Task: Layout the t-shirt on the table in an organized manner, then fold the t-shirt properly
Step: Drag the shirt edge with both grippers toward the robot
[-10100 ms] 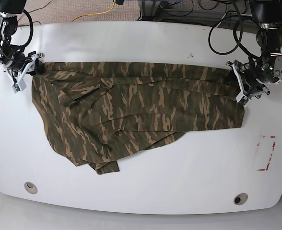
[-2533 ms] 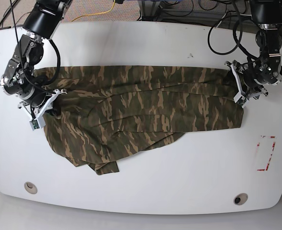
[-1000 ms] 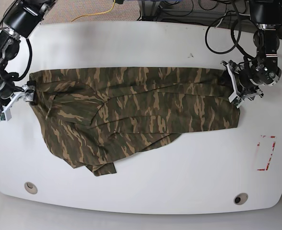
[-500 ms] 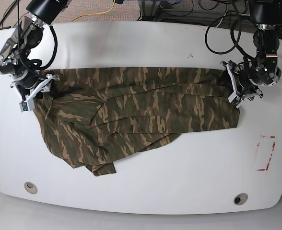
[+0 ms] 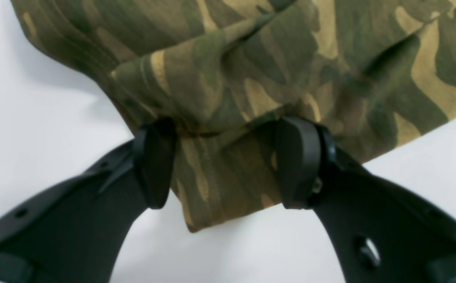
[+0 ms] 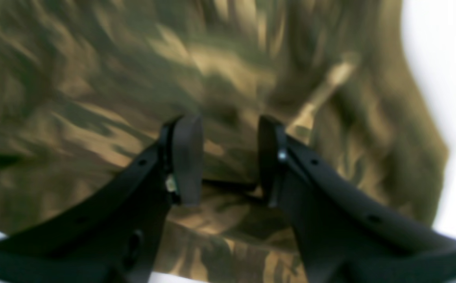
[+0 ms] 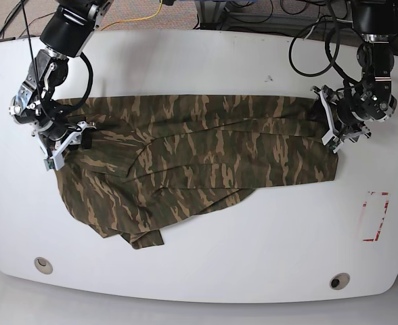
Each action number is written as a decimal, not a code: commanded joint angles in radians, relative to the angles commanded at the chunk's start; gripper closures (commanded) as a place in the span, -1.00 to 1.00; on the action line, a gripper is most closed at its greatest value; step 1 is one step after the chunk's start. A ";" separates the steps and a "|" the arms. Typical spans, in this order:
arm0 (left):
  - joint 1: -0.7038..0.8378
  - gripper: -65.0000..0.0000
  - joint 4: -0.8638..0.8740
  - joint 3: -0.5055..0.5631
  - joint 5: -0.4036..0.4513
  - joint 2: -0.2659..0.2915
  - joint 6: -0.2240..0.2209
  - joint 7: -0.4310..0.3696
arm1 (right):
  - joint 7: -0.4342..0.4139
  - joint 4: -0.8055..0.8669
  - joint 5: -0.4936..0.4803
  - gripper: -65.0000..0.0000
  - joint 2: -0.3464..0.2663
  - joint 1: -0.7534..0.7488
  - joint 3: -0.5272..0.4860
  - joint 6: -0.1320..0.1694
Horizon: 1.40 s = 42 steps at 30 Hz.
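T-shirt: the camouflage t-shirt (image 7: 192, 159) lies spread across the middle of the white desk (image 7: 206, 271), its long upper edge running nearly straight from one arm to the other, its lower part bunched into a loose point toward the front left of the base view.

Left tool: the left tool (image 5: 228, 165), on the right side of the base view (image 7: 334, 128), stands at the shirt's right-hand edge. Its two black fingers (image 5: 298, 161) are spread fairly wide, and a folded bunch of cloth sits between them, touching both pads; a short flap of hem hangs past the pads over the bare desk (image 5: 35, 118). The cloth is loose, not gripped.

Right tool: the right tool (image 6: 229, 161), on the left side of the base view (image 7: 62, 145), is at the shirt's left-hand edge, over the cloth. Its fingers (image 6: 186, 157) stand much closer together, with a narrow gap. The wrist picture is blurred; a dark fold of fabric (image 6: 94, 78) appears to lie between the pads, but whether they truly pinch it cannot be told.

Desk: a red tape outline (image 7: 375, 217) marks the right side, well apart from the shirt; two round grommet holes (image 7: 43, 264) sit near the front edge.
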<state>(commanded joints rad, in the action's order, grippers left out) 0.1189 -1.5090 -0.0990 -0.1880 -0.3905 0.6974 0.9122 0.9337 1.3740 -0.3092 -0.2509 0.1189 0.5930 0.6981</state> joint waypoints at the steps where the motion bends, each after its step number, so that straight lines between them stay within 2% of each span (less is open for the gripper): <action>1: 0.000 -0.17 0.000 0.000 0.000 0.000 0.000 0.000 | -0.002 -0.002 0.000 0.37 -0.005 0.000 0.000 0.000; 4: 0.000 -0.17 0.000 0.000 0.000 0.000 0.000 0.000 | 0.005 0.009 -0.005 0.36 -0.012 -0.006 0.002 0.000; 7: 0.000 -0.17 -0.009 0.000 -0.002 0.000 0.000 0.000 | 0.058 0.075 -0.040 0.36 -0.014 -0.011 0.005 0.000; 15: 0.005 -0.17 -0.126 -0.003 -0.003 0.000 0.000 0.006 | 0.259 0.423 -0.146 0.37 -0.011 -0.083 0.009 0.000; 18: 0.006 -0.17 -0.166 -0.003 -0.005 0.011 0.000 0.025 | 0.270 0.477 -0.149 0.38 -0.011 -0.118 0.009 0.000; 22: 0.000 -0.17 -0.187 -0.014 -0.003 0.034 0.000 0.048 | 0.265 0.466 -0.141 0.38 -0.009 -0.152 0.009 0.000; 25: 0.000 -0.17 -0.183 -0.018 -0.002 0.034 0.000 0.048 | 0.233 0.420 -0.141 0.38 -0.009 -0.170 0.009 0.000; 29: 0.000 -0.17 -0.181 -0.015 0.000 0.043 0.000 0.048 | 0.126 0.311 -0.141 0.38 -0.020 -0.195 0.008 0.000; 35: 0.000 -0.17 -0.149 -0.015 0.002 0.055 0.000 0.048 | -0.021 0.083 -0.143 0.38 -0.068 -0.195 0.003 0.000; 39: 0.000 -0.17 -0.098 -0.018 0.002 0.054 0.000 0.040 | -0.094 -0.008 -0.143 0.38 -0.084 -0.193 0.002 0.000; 42: 0.002 -0.17 -0.066 -0.018 0.002 0.054 0.000 0.014 | -0.112 -0.023 -0.144 0.38 -0.097 -0.199 0.002 0.000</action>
<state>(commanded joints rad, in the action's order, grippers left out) 0.1204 -1.5750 -0.1174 -0.1864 -0.3368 0.6974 0.9260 0.8216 1.3510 -0.4534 -0.3475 -0.0806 0.5946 0.6981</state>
